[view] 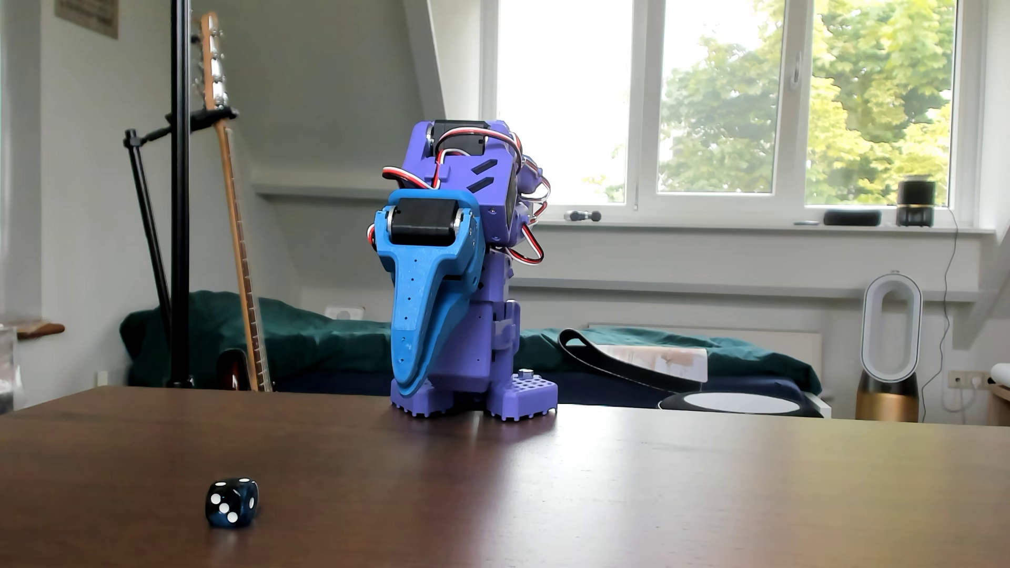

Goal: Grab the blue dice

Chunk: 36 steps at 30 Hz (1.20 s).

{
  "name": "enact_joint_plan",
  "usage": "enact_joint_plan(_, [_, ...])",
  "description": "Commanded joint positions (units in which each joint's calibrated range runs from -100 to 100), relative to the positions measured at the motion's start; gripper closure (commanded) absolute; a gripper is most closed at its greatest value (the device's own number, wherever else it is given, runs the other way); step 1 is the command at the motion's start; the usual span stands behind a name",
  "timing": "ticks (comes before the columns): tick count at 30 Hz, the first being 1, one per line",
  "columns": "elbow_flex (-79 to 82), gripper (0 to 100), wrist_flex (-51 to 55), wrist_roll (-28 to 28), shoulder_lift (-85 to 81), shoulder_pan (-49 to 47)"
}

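Observation:
The blue dice (232,503) is a small dark blue glossy cube with white pips. It rests on the dark brown wooden table (601,480) at the near left. The purple arm is folded up over its base (522,396) at the far middle of the table. My gripper (414,386) has bright blue jaws that hang down with the tips at the base. The jaws lie against each other with no gap, and nothing is between them. The gripper is far behind the dice and to its right.
A black stand pole (180,191) and a guitar (235,218) rise behind the table's far left edge. A bed with a green cover (328,338), a white fan (891,338) and a windowsill lie beyond the table.

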Motion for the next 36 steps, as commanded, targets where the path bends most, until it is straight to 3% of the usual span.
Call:
enact_joint_plan(1, [3.8,98,11.7,3.1,-21.1,-1.4])
enact_joint_plan(25, [-0.8,98,12.5,4.5,-20.4,1.9])
enact_joint_plan(30, [-20.3,97,17.1,7.2,-9.2,1.9])
enact_joint_plan(36, [-56.0,97,21.2,8.4,21.1,1.5])
